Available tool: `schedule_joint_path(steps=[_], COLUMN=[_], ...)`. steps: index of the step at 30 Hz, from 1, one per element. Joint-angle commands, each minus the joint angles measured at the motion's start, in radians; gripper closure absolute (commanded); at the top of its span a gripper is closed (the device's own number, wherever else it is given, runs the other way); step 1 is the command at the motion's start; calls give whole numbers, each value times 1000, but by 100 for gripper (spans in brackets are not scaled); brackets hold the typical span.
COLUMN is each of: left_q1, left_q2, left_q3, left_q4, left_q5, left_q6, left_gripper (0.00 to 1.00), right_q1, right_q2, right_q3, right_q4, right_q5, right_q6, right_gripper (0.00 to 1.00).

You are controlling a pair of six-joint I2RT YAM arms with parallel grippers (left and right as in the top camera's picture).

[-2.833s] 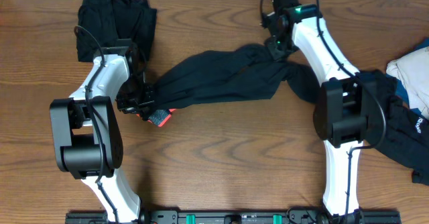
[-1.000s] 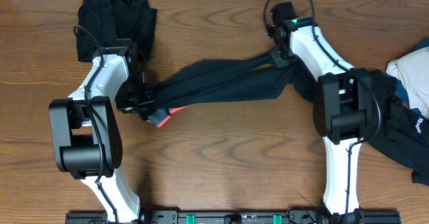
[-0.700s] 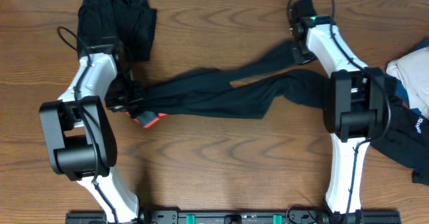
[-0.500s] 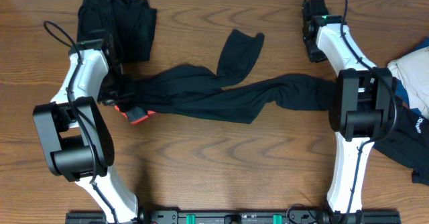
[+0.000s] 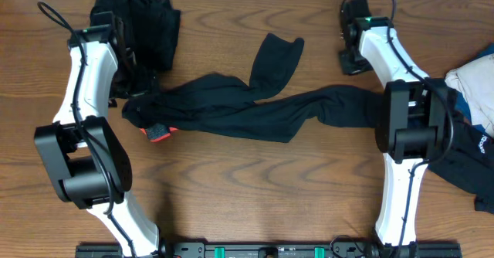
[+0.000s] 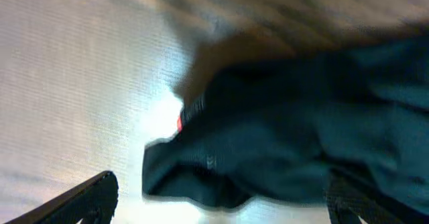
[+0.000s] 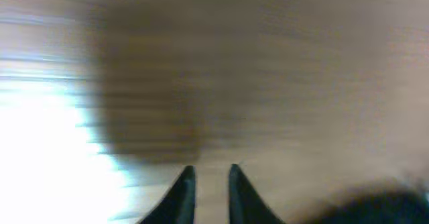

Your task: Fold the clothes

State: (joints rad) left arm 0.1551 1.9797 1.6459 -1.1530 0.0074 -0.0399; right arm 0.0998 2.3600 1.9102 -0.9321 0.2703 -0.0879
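The clothes in play are long black trousers [image 5: 255,115], lying stretched across the table from left to right. One leg end [image 5: 278,53] is flipped up toward the back. A coral-red inner band [image 5: 160,131] shows at their left end. My left gripper [image 5: 133,88] hovers just above that left end, wide open and holding nothing. In the left wrist view its fingers [image 6: 90,196] stand far apart over the dark fabric [image 6: 288,137] and the red band [image 6: 179,122]. My right gripper [image 5: 351,61] is over bare wood behind the right end, its jaws [image 7: 211,174] slightly apart and empty.
A heap of black clothes [image 5: 135,18] sits at the back left, close to my left arm. White and blue garments [image 5: 475,80] lie at the right edge, with another black piece [image 5: 463,161] in front of them, beside my right arm.
Both grippers have let go of the trousers, which now lie flat. The left gripper opened wide and drew back; the right moved down and to the right.
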Motion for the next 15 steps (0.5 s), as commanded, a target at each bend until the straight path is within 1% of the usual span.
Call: schedule_joint_path(steps=[1,2,3,4,6,15], left_q1=[-10,-13,-15,-18,-17,-17], left_q2=[-5,-7,-9,-9,-9,-9], left_q3=[46,46,46,46,46,46], left_q4=[-63,-83,-101,-112,-124,-126], left_q5=[63,79,89,90,90,90], left_q6=[10,9,1,-15,-38,-40], left_gripper=[2,2,2,2,2,2], right_q1=[53,68,81,94,125,229], right_q2=[-69,-75,-75,-75,-75,-57], right_q3=[51,62,68,73,74,73], right_q4=[19,37,54,73,121,301], right_q5=[-420,-505,-549,-575,-581,-569], right_q6=[-59,-59,-59,-58,-47,-32], right_gripper=[75,69,65,64,64,69])
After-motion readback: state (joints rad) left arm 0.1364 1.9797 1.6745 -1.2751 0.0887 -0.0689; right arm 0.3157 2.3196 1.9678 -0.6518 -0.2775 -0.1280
